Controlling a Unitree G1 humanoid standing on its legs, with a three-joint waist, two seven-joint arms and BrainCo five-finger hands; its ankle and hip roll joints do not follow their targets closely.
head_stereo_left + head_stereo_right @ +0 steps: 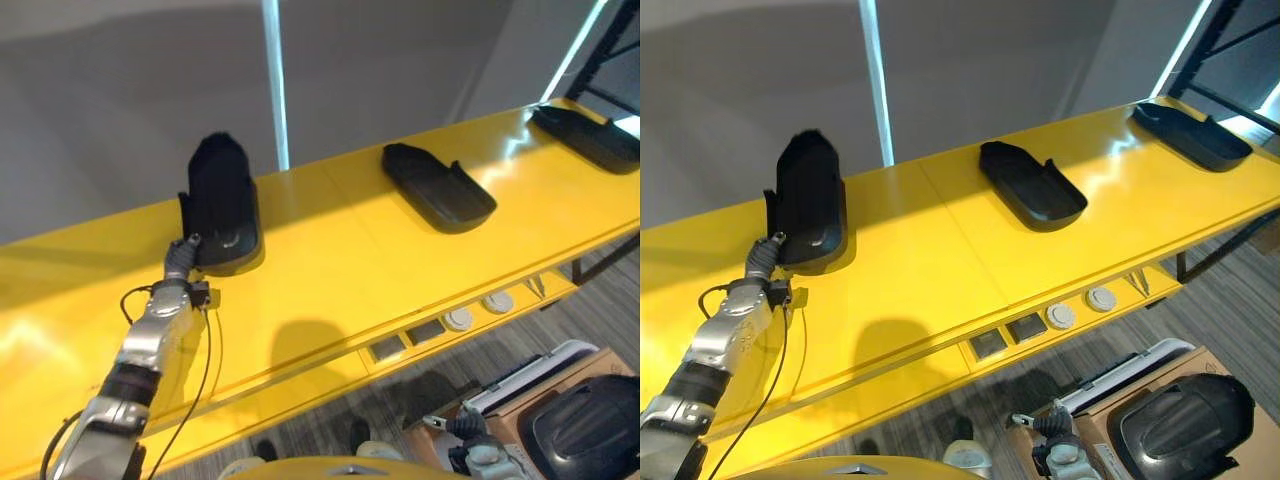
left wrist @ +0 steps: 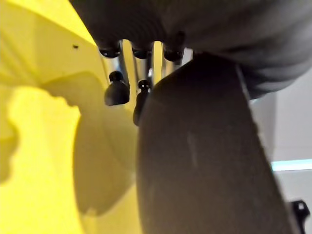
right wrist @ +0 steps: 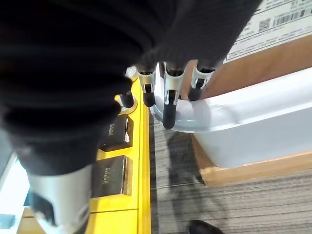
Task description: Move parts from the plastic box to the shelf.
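Left hand [image 1: 181,256] rests at the near end of a black part [image 1: 222,203] on the yellow shelf [image 1: 330,270], fingers closed on it, gripping. Two more parts [image 1: 437,186] [image 1: 588,136] lie farther right. Right hand [image 3: 165,92], fingers relaxed, hangs at the plastic box [image 3: 253,122] rim. Box label print is unreadable.

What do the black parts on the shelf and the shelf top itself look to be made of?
The black parts look like moulded plastic: matte, with rounded edges and soft highlights. The shelf looks like painted metal or laminate, glossy yellow and reflecting light; which one I cannot tell.
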